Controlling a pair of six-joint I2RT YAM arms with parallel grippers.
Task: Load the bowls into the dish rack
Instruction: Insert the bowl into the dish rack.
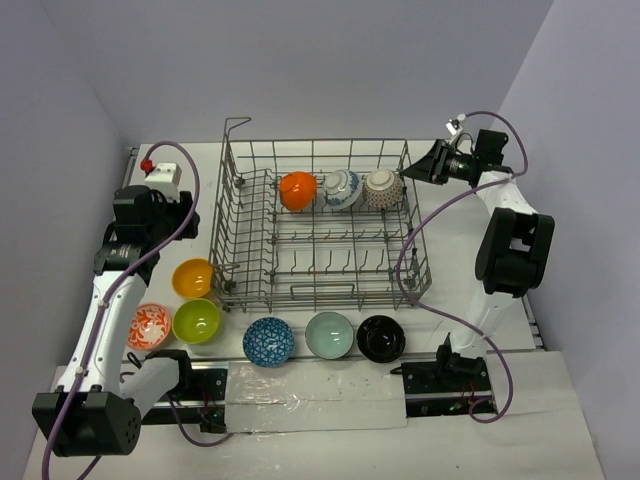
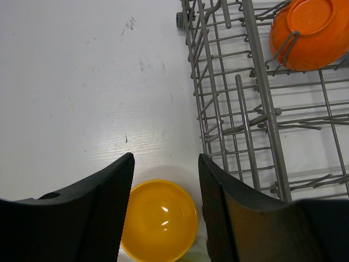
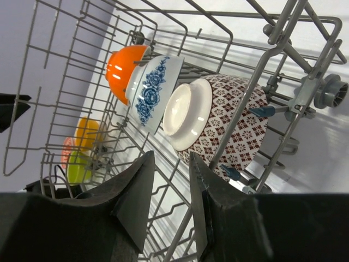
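Standing on edge in the far row of the large grey wire dish rack (image 1: 300, 293) are three round bowls: a glossy orange bowl (image 1: 297, 190), a white bowl with blue flowers (image 1: 340, 188) and a white bowl with dark red lattice (image 1: 382, 188) (its foot ring faces the right wrist camera). The right gripper (image 3: 170, 158) hovers just outside the rack's far right corner, jaws narrowly apart and empty. The left gripper (image 2: 164, 161) hangs left of the rack, jaws wide around nothing, above a yellow bowl (image 2: 159, 221) on the white table (image 2: 82, 82). Also left of the rack sit a lime green bowl (image 1: 196, 321) and a red-and-white bowl (image 1: 150, 325). Along the rack's near side sit a blue-patterned bowl (image 1: 268, 341), a pale teal bowl (image 1: 329, 334) and a black bowl (image 1: 381, 338).
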